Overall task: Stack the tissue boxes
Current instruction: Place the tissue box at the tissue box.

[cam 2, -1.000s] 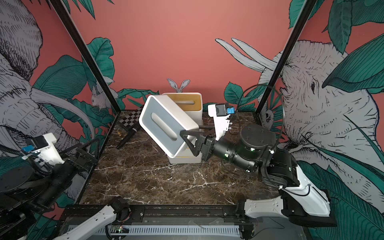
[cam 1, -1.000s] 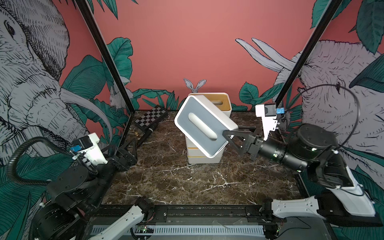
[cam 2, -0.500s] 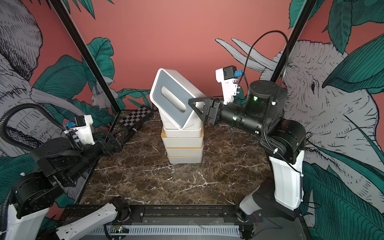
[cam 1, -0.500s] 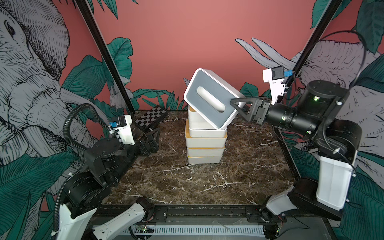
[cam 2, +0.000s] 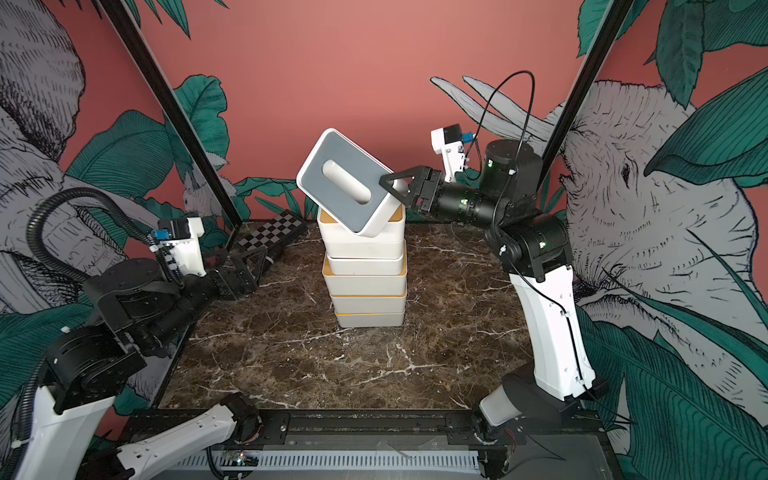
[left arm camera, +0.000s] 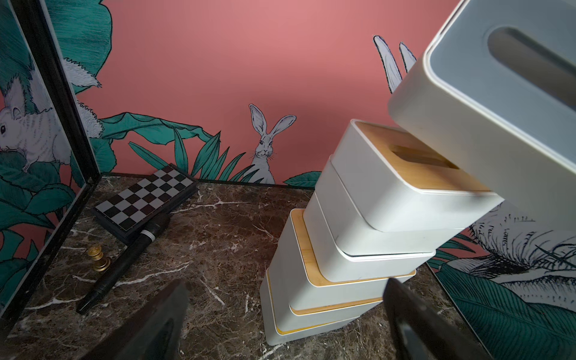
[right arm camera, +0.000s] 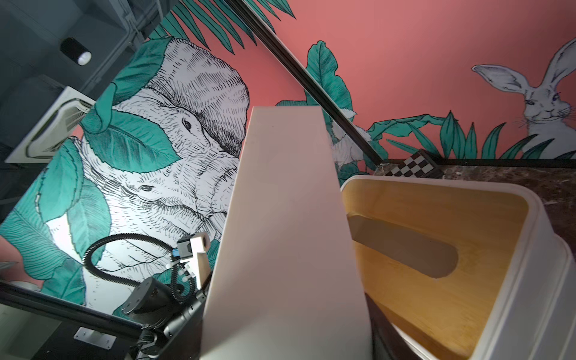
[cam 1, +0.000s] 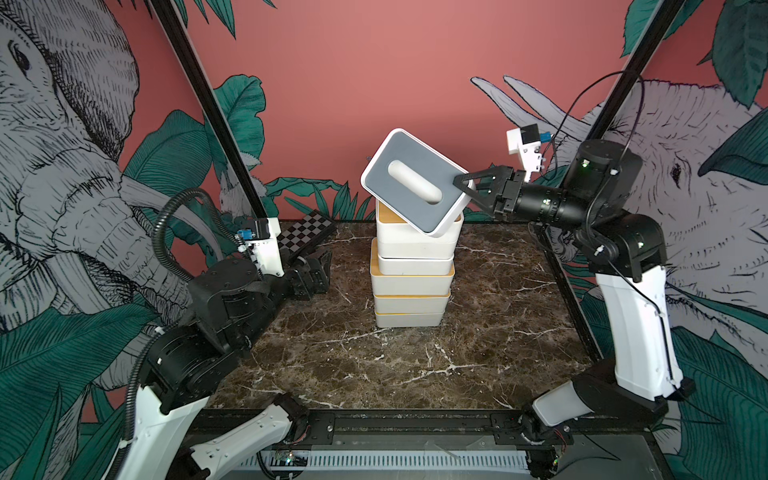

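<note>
Right end effector [cam 1: 464, 186] clamped on the short edge of a grey-lidded box [cam 1: 411, 183], held tilted over the stack [cam 1: 412, 282] mid-counter [cam 1: 498, 332]. Cannot tell whether its low corner touches the top bamboo lid [right arm camera: 486, 224]. Left end effector [cam 1: 315, 269] wide open, empty, held high above the counter.

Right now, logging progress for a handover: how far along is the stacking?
Done: a stack of six boxes stands. In hand: the right gripper holds a grey-lidded box, tilted over the top bamboo-lidded box. Left: set it down level. The left gripper is open, empty.
</note>
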`<state>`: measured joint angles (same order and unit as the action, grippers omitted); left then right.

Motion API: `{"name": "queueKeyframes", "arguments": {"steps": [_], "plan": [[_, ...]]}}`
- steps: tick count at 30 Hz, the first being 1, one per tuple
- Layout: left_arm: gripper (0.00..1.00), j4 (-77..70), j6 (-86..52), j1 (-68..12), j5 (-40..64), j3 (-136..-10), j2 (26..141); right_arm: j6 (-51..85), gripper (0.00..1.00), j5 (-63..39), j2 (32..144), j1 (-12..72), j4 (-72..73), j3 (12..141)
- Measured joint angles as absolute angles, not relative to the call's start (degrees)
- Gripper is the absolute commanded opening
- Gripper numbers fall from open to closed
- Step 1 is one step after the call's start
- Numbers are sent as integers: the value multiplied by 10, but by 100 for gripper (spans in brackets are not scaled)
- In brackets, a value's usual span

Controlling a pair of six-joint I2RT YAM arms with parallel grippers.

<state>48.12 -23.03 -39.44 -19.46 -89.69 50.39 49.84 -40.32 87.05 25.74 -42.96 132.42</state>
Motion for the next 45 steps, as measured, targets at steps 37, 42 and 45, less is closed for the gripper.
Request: {"name": "queueKeyframes", "arguments": {"steps": [37,42,45], "plan": [[99,298,-324,-212,55,-1144,850,648,52,-494,811,167,-285,1125],[99,285,-330,-212,85,-1147,868,658,57,-497,810,158,-283,1122],[99,282,-335,-212,103,-1151,876,665,61,-497,810,155,-281,1121]]}}
